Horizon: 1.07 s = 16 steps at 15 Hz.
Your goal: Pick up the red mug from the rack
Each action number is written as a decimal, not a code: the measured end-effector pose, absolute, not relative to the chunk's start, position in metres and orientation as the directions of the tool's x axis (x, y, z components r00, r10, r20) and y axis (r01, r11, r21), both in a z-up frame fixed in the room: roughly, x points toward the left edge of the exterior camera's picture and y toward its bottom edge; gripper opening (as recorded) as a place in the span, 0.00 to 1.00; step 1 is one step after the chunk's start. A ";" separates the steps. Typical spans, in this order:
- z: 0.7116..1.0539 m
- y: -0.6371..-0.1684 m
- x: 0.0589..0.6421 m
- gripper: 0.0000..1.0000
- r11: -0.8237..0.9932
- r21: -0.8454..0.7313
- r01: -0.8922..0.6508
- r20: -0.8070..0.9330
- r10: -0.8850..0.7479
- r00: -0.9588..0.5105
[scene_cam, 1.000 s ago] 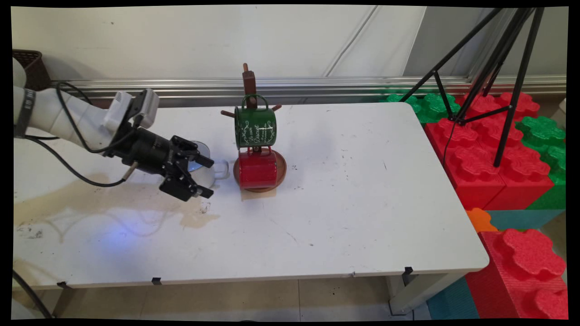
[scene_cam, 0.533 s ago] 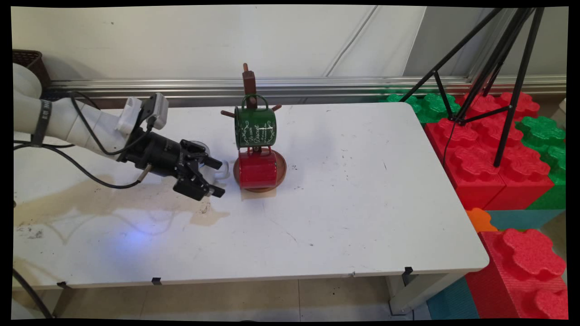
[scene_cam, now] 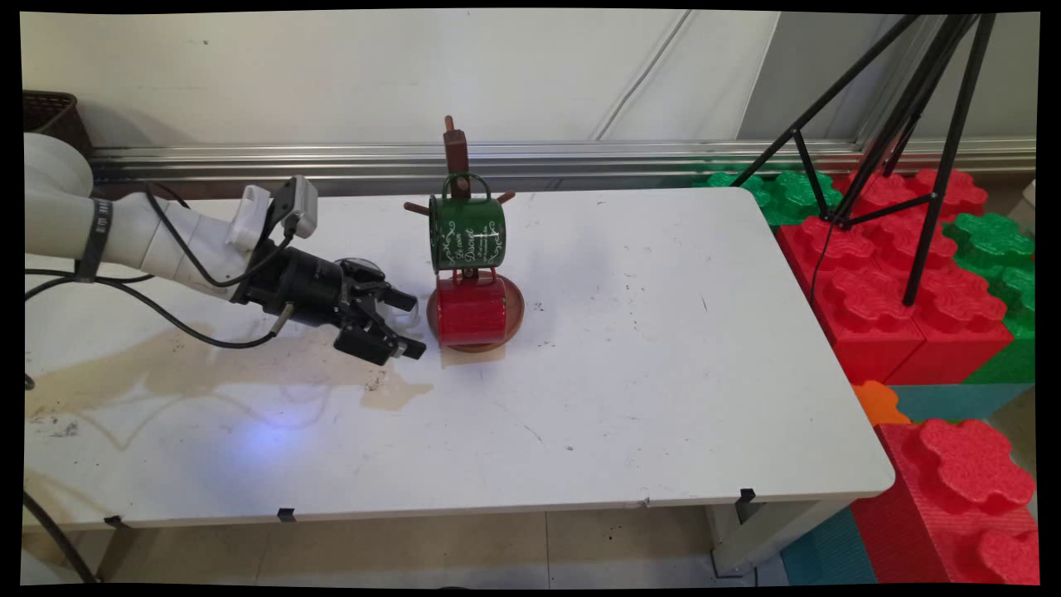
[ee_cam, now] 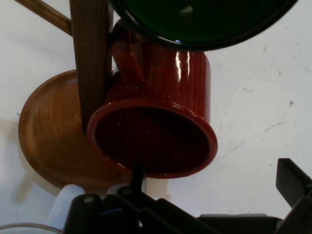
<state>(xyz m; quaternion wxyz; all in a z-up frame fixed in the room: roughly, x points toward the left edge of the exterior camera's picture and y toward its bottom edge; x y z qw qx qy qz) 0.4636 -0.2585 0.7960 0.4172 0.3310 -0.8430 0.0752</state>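
Note:
A wooden mug stand point(scene_cam: 455, 157) rises from a round base point(scene_cam: 512, 308) at the table's middle back. On it hangs a green mug point(scene_cam: 467, 232) and, below that, a red mug point(scene_cam: 471, 309). My gripper point(scene_cam: 409, 325) is open, low over the table, just left of the red mug and apart from it. In the hand view the red mug point(ee_cam: 161, 122) shows its open mouth close ahead, with the green mug point(ee_cam: 195, 19) above and the stand's post point(ee_cam: 90, 58) to its left; my gripper point(ee_cam: 214, 181) is below them. A white mug point(scene_cam: 358, 267) is mostly hidden behind the hand.
The arm's brownish shadow point(scene_cam: 166, 365) spreads over the table's left part. A black tripod point(scene_cam: 912, 124) and red and green foam blocks point(scene_cam: 895, 274) stand off the table's right end. A dark basket point(scene_cam: 50, 116) sits at the far left by the wall.
The gripper has moved right along the table toward the red mug, staying open. It now covers more of the white mug behind it. The mugs on the stand have not moved.

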 end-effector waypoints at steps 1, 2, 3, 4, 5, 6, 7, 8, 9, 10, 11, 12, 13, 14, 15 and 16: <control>0.794 -0.259 0.463 1.00 0.766 0.153 -0.625 0.755 -0.498 -0.426; 0.793 -0.259 0.463 1.00 0.763 0.155 -0.627 0.756 -0.501 -0.422; 0.791 -0.259 0.462 1.00 0.759 0.159 -0.631 0.757 -0.504 -0.416; 0.790 -0.259 0.462 1.00 0.757 0.161 -0.633 0.758 -0.505 -0.412; 0.788 -0.259 0.461 1.00 0.754 0.163 -0.636 0.760 -0.507 -0.406; 0.787 -0.260 0.461 1.00 0.752 0.165 -0.638 0.761 -0.508 -0.403; 0.786 -0.260 0.461 1.00 0.750 0.166 -0.640 0.763 -0.509 -0.398; 0.785 -0.260 0.460 1.00 0.748 0.167 -0.642 0.765 -0.509 -0.394; 0.783 -0.261 0.460 1.00 0.746 0.169 -0.644 0.767 -0.509 -0.389; 0.782 -0.261 0.459 1.00 0.744 0.169 -0.647 0.770 -0.509 -0.384; 0.780 -0.262 0.459 1.00 0.742 0.170 -0.649 0.773 -0.509 -0.379; 0.779 -0.262 0.459 1.00 0.740 0.171 -0.651 0.775 -0.509 -0.375; 0.777 -0.263 0.458 1.00 0.738 0.171 -0.653 0.777 -0.508 -0.370; 0.776 -0.263 0.458 1.00 0.736 0.171 -0.655 0.779 -0.508 -0.368; 0.774 -0.264 0.458 1.00 0.735 0.171 -0.656 0.780 -0.508 -0.365; 0.773 -0.264 0.458 1.00 0.733 0.171 -0.658 0.782 -0.507 -0.362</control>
